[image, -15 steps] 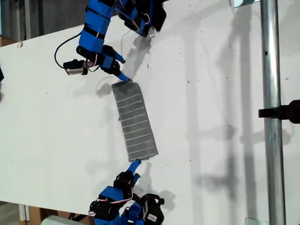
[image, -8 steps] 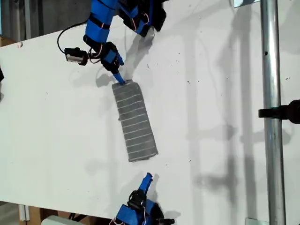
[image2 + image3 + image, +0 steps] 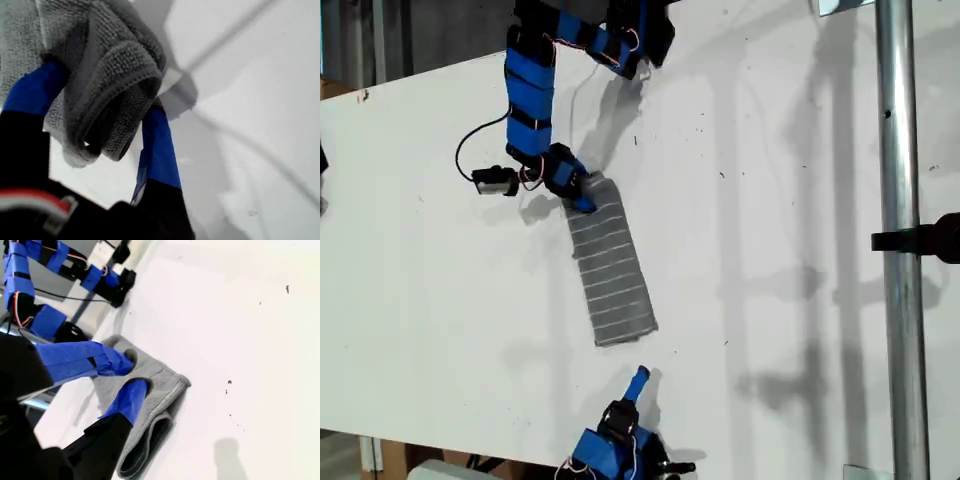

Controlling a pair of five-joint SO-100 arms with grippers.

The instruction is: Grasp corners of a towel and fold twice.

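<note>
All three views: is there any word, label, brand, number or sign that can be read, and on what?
None can be read in any view.
The towel carries only thin white stripes, no tag or print.
My first gripper, my second gripper and the table show plain blue tape and small dark specks, no lettering.

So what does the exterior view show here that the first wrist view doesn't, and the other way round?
Only the exterior view: the whole towel lying as a long folded strip, my second gripper clear of it, and a metal pole. Only the first wrist view: the towel's layered, looped edge bunched between the jaws of my first gripper. Both: the towel, my first gripper at one end of it, and the white table.
</note>
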